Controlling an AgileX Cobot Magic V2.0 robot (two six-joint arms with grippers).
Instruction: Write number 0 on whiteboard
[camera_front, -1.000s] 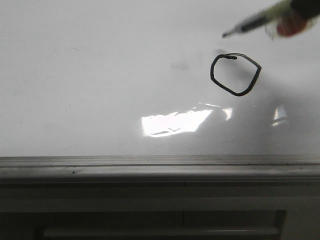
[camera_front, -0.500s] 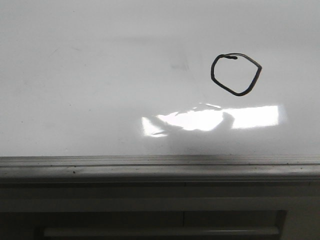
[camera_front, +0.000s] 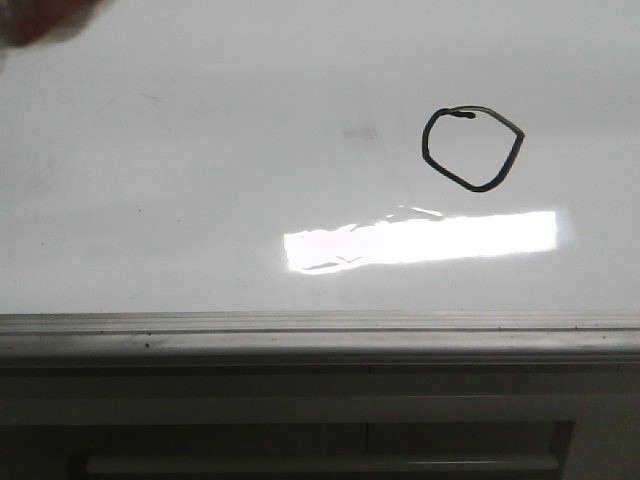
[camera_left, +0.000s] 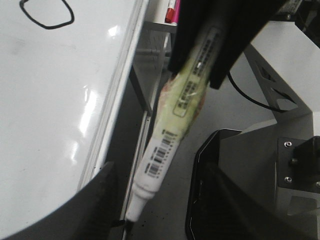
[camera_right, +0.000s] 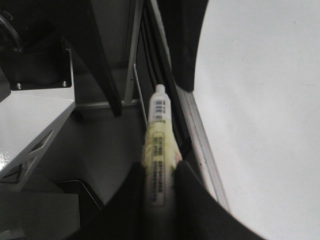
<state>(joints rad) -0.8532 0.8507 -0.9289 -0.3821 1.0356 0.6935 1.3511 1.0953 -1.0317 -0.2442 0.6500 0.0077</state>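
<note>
The number 0 (camera_front: 428, 150) is a closed black loop right of centre on the whiteboard (camera_front: 200, 150). It also shows in the left wrist view (camera_left: 50, 27). Neither gripper is clear in the front view. Beside the board's grey edge, my right gripper (camera_right: 160, 167) is shut on a yellow-white marker (camera_right: 159, 130). In the left wrist view that marker (camera_left: 175, 115) hangs from the right gripper (camera_left: 210, 50). Its tip end lies between the spread fingers of my open left gripper (camera_left: 159, 165). I see no contact between those fingers and the marker.
The board's grey metal frame (camera_front: 320, 330) runs along the front, with a grey drawer front (camera_front: 320, 465) below. A blurred reddish shape (camera_front: 40, 20) sits in the top left corner. A black housing (camera_left: 235, 190) and a red-capped pen (camera_left: 171, 12) lie beside the board.
The marker at the top right has left the front view. The shadow over the bright light patch has gone. A blurred shape has come in at the top left corner.
</note>
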